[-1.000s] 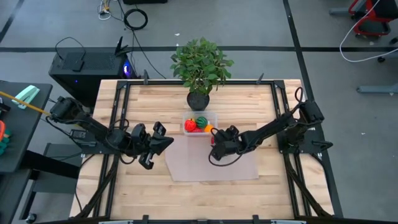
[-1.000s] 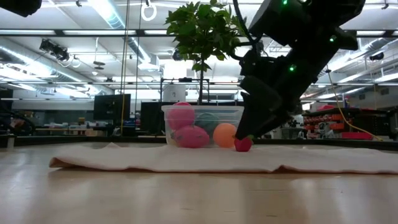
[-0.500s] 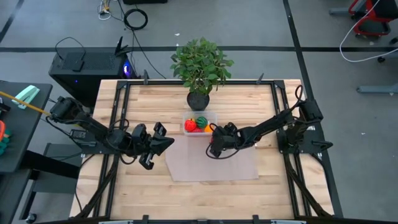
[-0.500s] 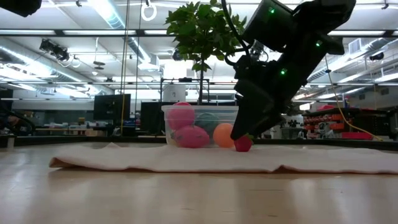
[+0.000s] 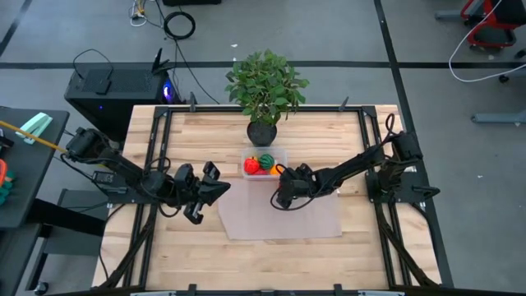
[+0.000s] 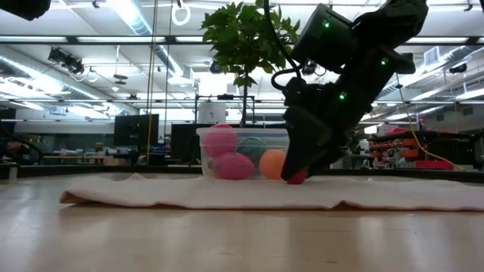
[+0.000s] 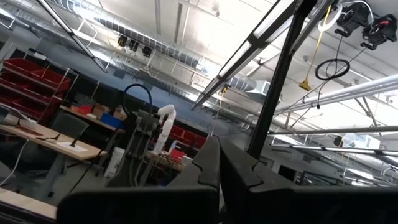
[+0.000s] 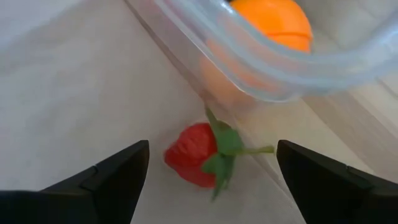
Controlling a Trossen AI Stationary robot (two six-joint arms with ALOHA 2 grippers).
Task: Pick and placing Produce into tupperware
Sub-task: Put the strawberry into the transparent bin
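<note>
With our right gripper (image 8: 208,171) spread wide and empty, the toy strawberry (image 8: 198,155) lies between the jaws beside the tupperware (image 8: 261,68), lined up to grab; our left gripper (image 5: 215,182) waits shut.

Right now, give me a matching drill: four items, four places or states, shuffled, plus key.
Items
1. strawberry
2. orange fruit
3. left gripper
4. right gripper

Places or states
A. shut, off the mat's left edge, holding nothing
B. inside the tupperware
C. open, fingers either side of the strawberry
D. on the mat, just outside the tupperware's corner

Pairs: 1-D, 2-B, 3-A, 4-C
</note>
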